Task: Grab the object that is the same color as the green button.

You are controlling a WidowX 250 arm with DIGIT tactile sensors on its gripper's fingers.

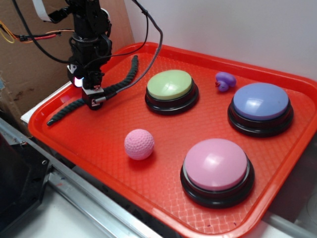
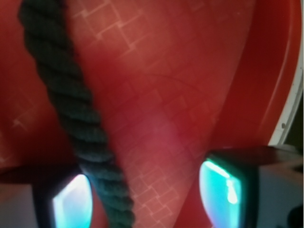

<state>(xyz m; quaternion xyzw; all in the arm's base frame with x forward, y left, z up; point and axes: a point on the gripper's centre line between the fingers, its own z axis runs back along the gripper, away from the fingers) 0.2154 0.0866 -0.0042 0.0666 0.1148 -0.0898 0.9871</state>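
The gripper (image 1: 94, 99) stands low over the far-left part of the red tray (image 1: 163, 198), its jaws spread apart with the dark green rope (image 1: 121, 82) passing between them, close against the left finger (image 2: 71, 204) and clear of the right finger (image 2: 223, 190) in the wrist view. The rope lies on the tray floor, running from the near-left rim up toward the far edge, just left of the green button (image 1: 171, 89). The pink ball (image 1: 139, 144), pink button (image 1: 216, 168), blue-purple button (image 1: 260, 106) and purple duck (image 1: 224, 81) sit well apart from the gripper.
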